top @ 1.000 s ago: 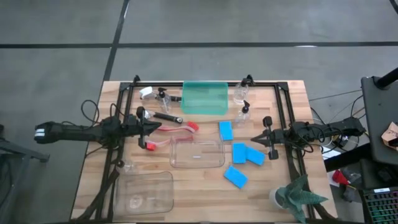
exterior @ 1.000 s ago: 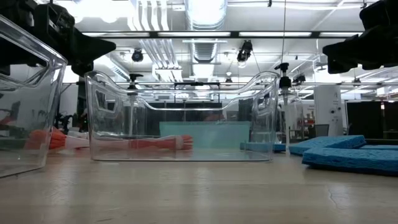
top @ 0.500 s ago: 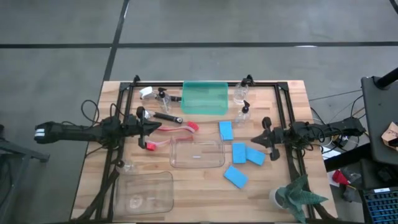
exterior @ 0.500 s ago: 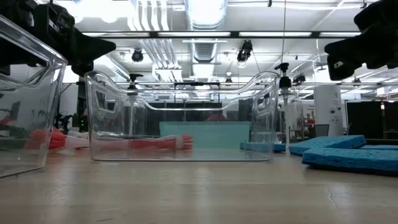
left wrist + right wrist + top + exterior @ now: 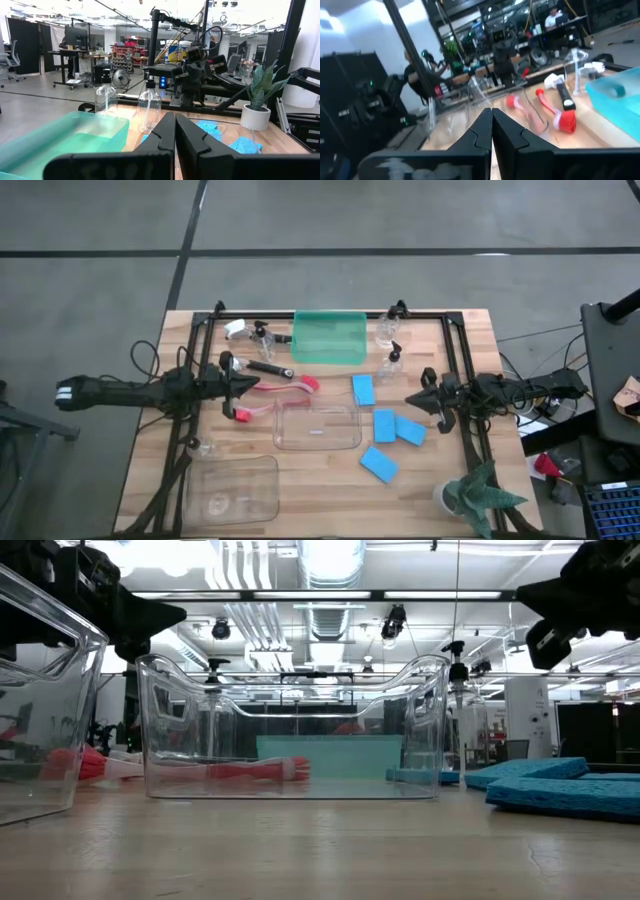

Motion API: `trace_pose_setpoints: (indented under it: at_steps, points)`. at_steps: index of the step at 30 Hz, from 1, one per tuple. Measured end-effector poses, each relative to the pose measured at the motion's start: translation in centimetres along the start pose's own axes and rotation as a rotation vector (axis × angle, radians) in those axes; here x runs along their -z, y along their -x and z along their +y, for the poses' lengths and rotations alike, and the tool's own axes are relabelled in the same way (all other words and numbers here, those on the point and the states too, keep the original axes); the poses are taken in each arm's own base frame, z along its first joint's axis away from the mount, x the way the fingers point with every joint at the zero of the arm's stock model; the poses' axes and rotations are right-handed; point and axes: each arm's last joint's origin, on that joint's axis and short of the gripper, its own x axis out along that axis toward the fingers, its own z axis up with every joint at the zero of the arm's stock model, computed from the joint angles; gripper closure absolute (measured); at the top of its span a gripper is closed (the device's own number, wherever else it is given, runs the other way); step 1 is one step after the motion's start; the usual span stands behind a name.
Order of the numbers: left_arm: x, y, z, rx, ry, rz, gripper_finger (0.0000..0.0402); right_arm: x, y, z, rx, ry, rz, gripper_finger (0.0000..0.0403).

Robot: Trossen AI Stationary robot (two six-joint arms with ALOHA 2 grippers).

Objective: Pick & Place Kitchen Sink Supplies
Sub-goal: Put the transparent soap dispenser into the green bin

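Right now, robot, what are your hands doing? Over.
Left gripper shut, empty, over the brushes. Right gripper shut, empty, beside the sponges. Nothing picked yet. Nothing in the way.

Even, bright overhead light on the table [image 5: 300, 480], shadows soft & short. Low view: strong glare from ceiling lights [image 5: 330, 555] at top, reflections on the clear bin [image 5: 290, 730], near tabletop out of focus. Right wrist view smeared w/ motion blur; left wrist view sharp, bkgd slightly soft
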Motion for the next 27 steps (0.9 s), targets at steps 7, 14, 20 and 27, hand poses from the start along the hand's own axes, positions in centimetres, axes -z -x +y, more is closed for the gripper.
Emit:
trace_pose_setpoints:
  at_steps: [7,14,20,27]
  points:
    - [0.0,0.0,0.0,0.0,0.0,0.0,0.0394,-0.4,-0.2,-0.1,0.079,-0.029,-0.032,0.0373]
    - [0.0,0.0,0.0,0.0,0.0,0.001,0.0394,-1.5,-1.0,0.4,0.135,-0.059,-0.008,0.0278]
    - [0.0,0.0,0.0,0.0,0.0,0.001,0.0394,-3.0,-1.9,0.7,0.359,0.005,0.149,0.0191]
    - [0.0,0.0,0.0,0.0,0.0,0.001,0.0394,-4.5,-2.7,1.0,0.605,0.038,0.28,0.0138]
